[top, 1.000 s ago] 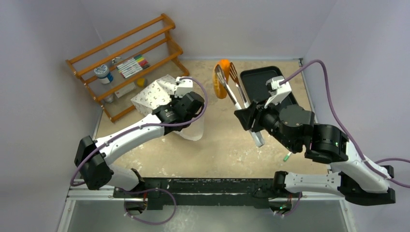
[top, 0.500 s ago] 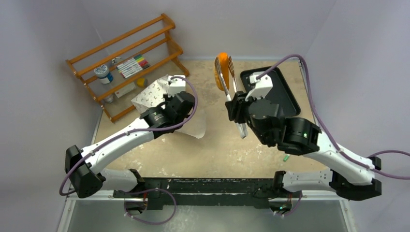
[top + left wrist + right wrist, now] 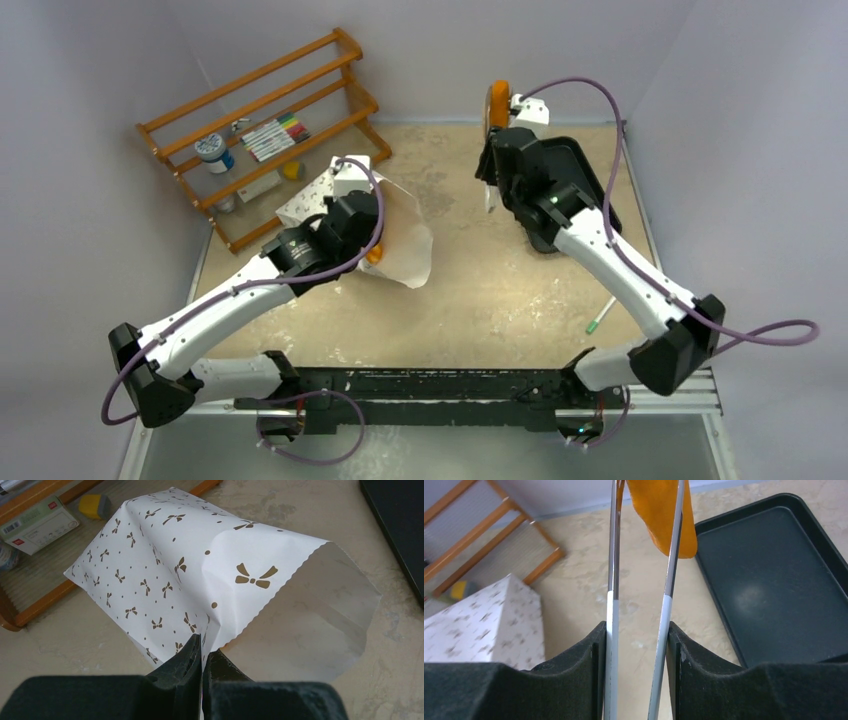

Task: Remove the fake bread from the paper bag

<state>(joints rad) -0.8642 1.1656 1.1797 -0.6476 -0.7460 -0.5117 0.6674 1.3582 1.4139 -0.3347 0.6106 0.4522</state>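
The paper bag (image 3: pixel 308 197) is off-white with small dark bow marks and lies on its side, mouth (image 3: pixel 325 615) facing right. My left gripper (image 3: pixel 202 652) is shut on the near edge of the bag's mouth; in the top view it (image 3: pixel 352 218) sits over the bag. A small orange patch (image 3: pixel 373 254) shows at the mouth under the wrist. My right gripper (image 3: pixel 636 627) is shut on metal tongs (image 3: pixel 612 580). The tongs pinch a flat orange fake bread (image 3: pixel 656 510), held up near the back wall (image 3: pixel 495 102), beside the black tray's far left corner.
A black tray (image 3: pixel 774 580) lies at the back right, partly under my right arm (image 3: pixel 585 235). A wooden rack (image 3: pixel 260 120) with markers and a jar stands at the back left, just behind the bag. A green pen (image 3: pixel 600 318) lies at the right front.
My right arm has stretched toward the back, carrying the tongs and bread down and away to the back wall. My left arm has shifted slightly left, still holding the bag, whose mouth opened wider.
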